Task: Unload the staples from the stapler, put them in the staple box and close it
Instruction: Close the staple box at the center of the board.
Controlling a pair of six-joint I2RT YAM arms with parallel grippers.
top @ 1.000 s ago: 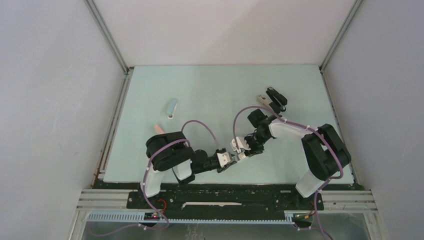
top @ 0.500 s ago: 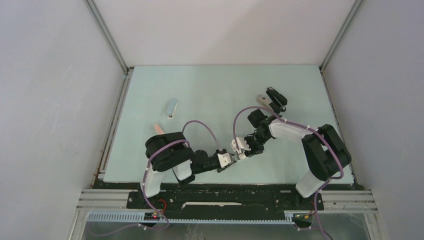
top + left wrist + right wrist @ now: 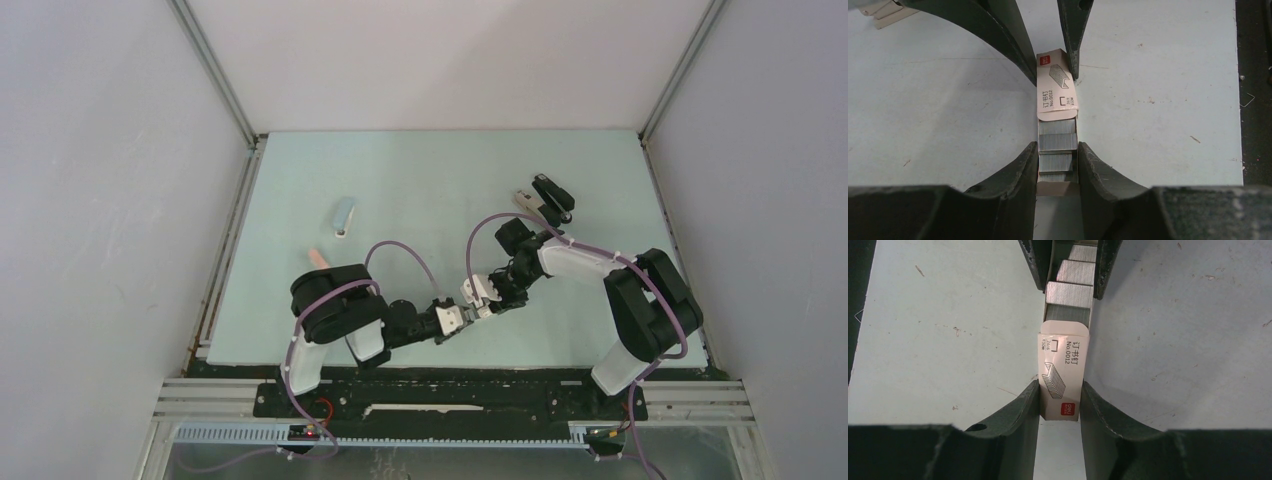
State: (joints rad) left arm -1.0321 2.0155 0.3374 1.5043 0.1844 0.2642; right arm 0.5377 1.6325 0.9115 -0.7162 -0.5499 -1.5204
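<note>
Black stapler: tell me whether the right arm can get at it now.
Probably not yet: the right tool is shut on the staple box, which the left tool also grips. Nothing else seems to block the stapler.

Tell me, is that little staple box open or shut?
Partly open. The staple box shows its printed sleeve slid partway off, baring rows of staples.

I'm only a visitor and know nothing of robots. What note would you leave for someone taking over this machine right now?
The left gripper has its fingers shut on the staple box at its open end, where the staples show.
The right gripper has its fingers shut on the same box's printed sleeve.
The black stapler lies on the table, right of centre toward the back, close to the right arm.
Done: box slid partly open.
Left: cannot tell whether the stapler is emptied; check it.
</note>
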